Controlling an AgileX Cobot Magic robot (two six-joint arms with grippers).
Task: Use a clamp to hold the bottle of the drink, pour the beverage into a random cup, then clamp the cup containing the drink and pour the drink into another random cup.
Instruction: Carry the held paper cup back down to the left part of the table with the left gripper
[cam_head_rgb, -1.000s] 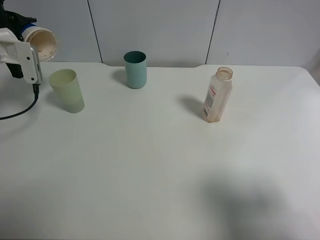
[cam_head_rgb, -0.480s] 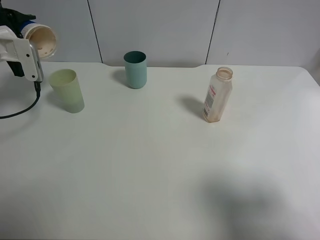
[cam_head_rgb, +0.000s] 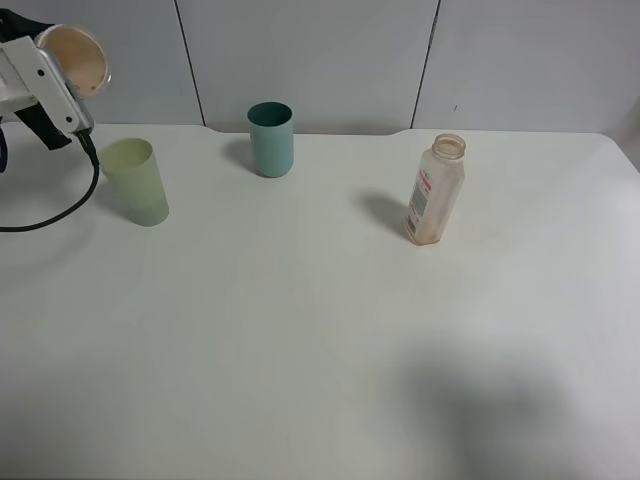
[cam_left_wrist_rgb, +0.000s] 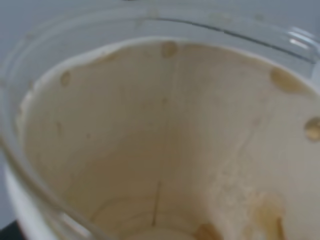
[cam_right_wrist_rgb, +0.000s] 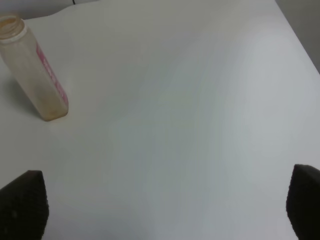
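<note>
My left gripper (cam_head_rgb: 52, 78) is shut on the short white cup (cam_head_rgb: 72, 58) and holds it tilted in the air at the far left, its tan mouth facing the middle of the table. Below it and a little to its right stands the pale yellow-green tumbler (cam_head_rgb: 135, 180). The left wrist view is filled by the cup's inside (cam_left_wrist_rgb: 165, 140), which carries brown drops of the beverage (cam_left_wrist_rgb: 282, 80). The bottle (cam_head_rgb: 436, 190) (cam_right_wrist_rgb: 35, 75) stands uncapped at the right, with a brownish tint at its base. My right gripper (cam_right_wrist_rgb: 162, 210) is open above bare table, well clear of the bottle.
A teal tumbler (cam_head_rgb: 271, 138) stands near the back edge, between the yellow-green tumbler and the bottle. A black cable (cam_head_rgb: 60, 212) hangs from the left arm onto the white table (cam_head_rgb: 320, 330). A grey panelled wall runs behind the table.
The left gripper has risen and tipped the cup back, so its mouth has moved up and away from the yellow-green tumbler. Everything else has stayed put.
</note>
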